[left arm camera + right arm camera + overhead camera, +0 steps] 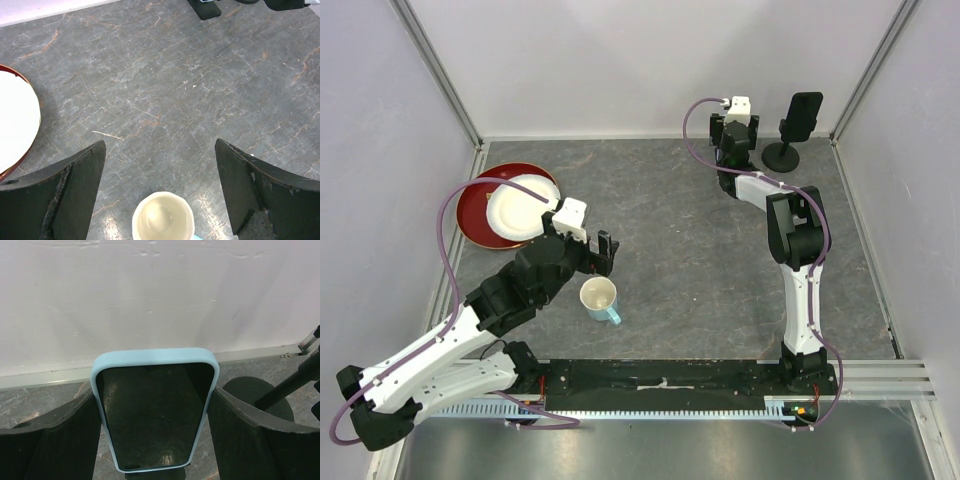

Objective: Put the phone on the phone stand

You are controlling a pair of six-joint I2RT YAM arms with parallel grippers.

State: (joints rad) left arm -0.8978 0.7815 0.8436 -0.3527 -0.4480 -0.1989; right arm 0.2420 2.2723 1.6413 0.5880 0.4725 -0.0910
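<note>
Right claw: clamped on blue-cased phone, near phone stand | left claw: spread wide above mug on table

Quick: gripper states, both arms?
Left gripper: open, holding nothing.
Right gripper: closed on the phone.

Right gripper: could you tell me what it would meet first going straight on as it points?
Probably the back wall, depth unclear; the right gripper holds the phone facing it, with the phone stand under the phone.
</note>
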